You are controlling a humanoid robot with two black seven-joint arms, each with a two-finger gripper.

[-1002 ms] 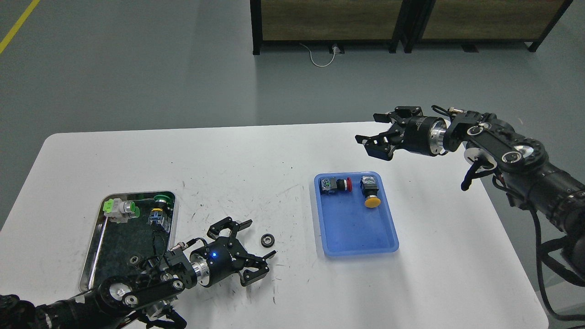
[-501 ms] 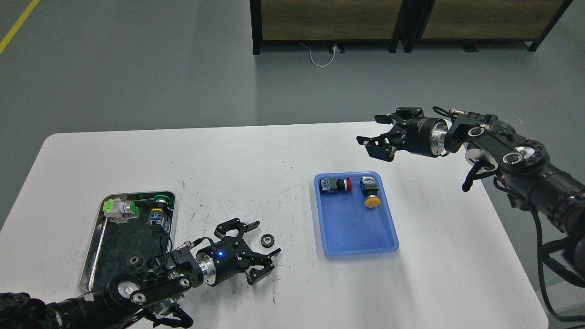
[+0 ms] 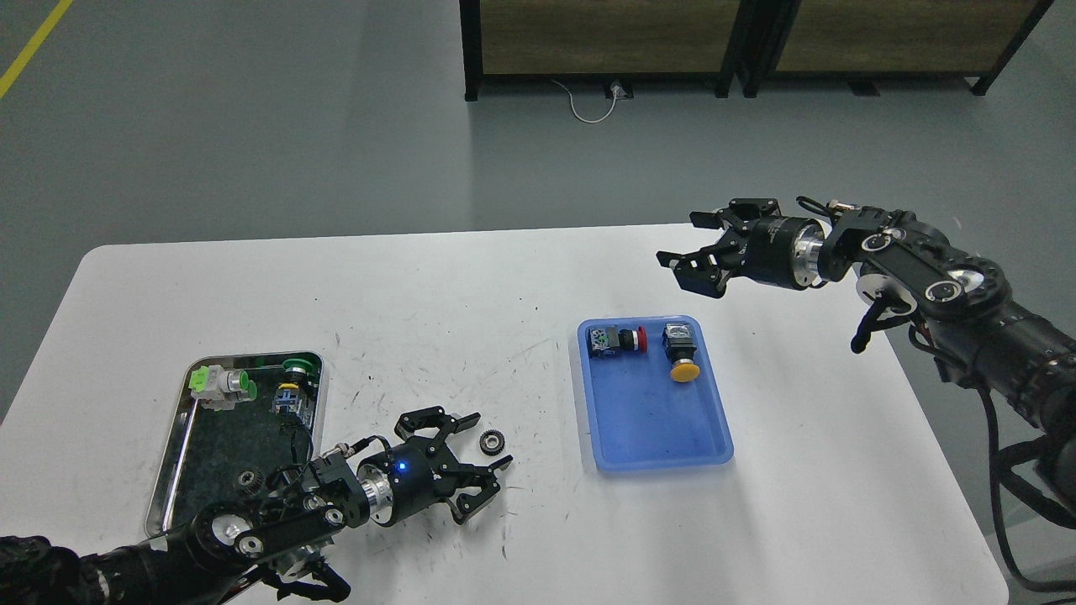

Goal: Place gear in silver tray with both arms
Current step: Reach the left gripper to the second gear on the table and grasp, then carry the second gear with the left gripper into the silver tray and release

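A small black gear (image 3: 491, 441) lies flat on the white table (image 3: 471, 302). My left gripper (image 3: 487, 439) is open, with its two fingers on either side of the gear. The silver tray (image 3: 172, 458) sits at the front left, partly hidden by my left arm. It holds a green and white switch part (image 3: 220, 385), a green-capped button (image 3: 296, 374) and another small gear (image 3: 247, 480). My right gripper (image 3: 691, 238) is open and empty, held above the table's far right, beyond the blue tray (image 3: 654, 420).
The blue plastic tray holds a red button part (image 3: 618, 339) and a yellow button part (image 3: 681, 353). Dark cabinets (image 3: 740, 42) stand on the floor beyond the table, with a white cable (image 3: 588, 105) beside them.
My left gripper has hardly moved, but its fingers are now closer together. My right gripper has hardly moved.
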